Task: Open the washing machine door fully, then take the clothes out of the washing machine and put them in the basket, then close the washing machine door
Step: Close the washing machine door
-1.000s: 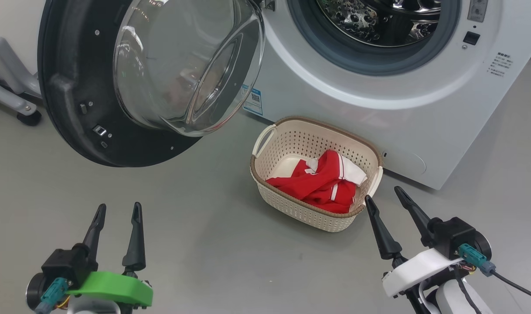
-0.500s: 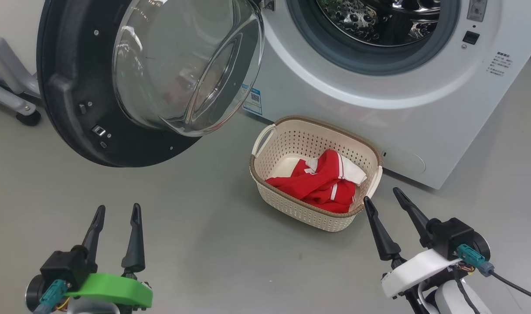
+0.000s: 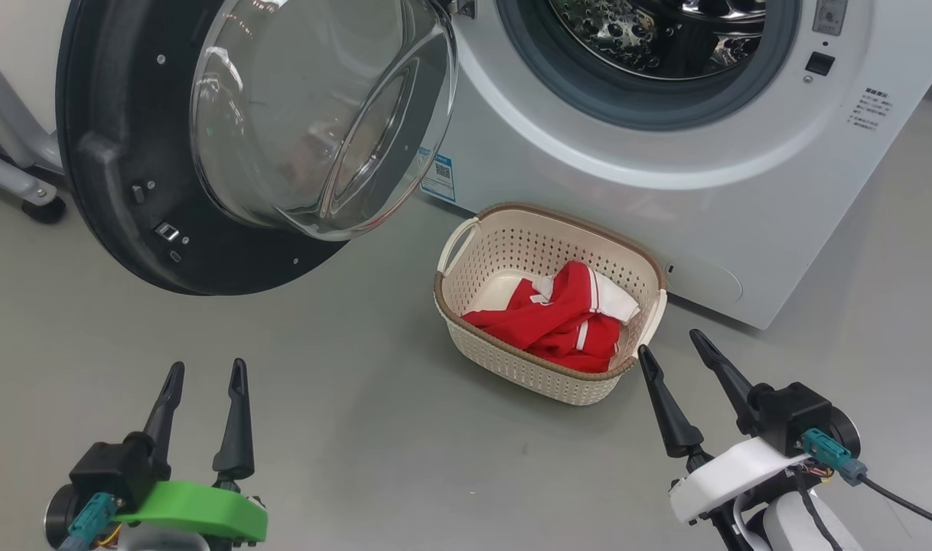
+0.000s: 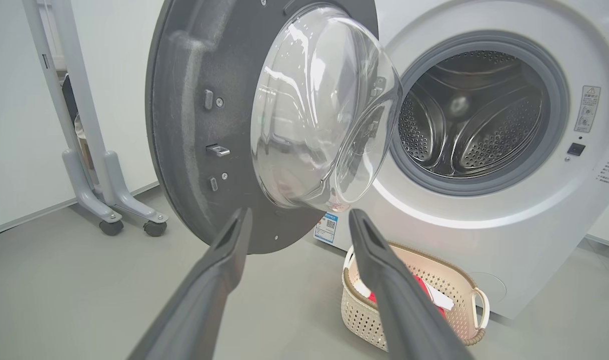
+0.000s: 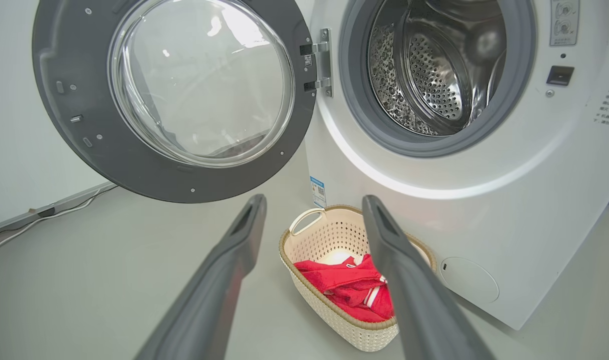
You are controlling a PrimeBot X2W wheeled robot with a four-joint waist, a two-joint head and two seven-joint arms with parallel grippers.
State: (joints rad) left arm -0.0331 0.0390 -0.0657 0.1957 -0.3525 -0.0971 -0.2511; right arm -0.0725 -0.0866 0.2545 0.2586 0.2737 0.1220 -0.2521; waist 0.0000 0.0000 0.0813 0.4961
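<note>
Head view: my left gripper (image 3: 207, 364) sits lower left, fingers spread, holding nothing; my right gripper (image 3: 669, 341) is lower right, also spread and empty, tips just beside the basket (image 3: 512, 367); the clothes (image 3: 558, 317) lie in the basket at centre frame; the washing machine door (image 3: 106, 191) hangs wide open upper left; the washing machine (image 3: 665, 214) is upper right and its drum (image 3: 650, 38) looks empty. My read: unloading is done and closing the door is what's left.

Left wrist view: the door's black rim is dead ahead above my spread fingers, with the glass bowl (image 4: 324, 100) bulging toward the drum; I'd push with this arm, on the rim near the latch (image 4: 218, 150), never on the glass; follow the arc until the latch seats; check that the door clears the basket by the machine front.

Right wrist view: hinge (image 5: 322, 60) top centre; basket and red clothes bottom centre between my open fingers; best to keep this arm out of the swing.

Writing: the blue label (image 3: 438, 174) carries a QR code, its text too small to read; the printed lines (image 3: 870, 111) and warning sticker (image 4: 589, 107) right of the drum are unreadable; no brand legible.
</note>
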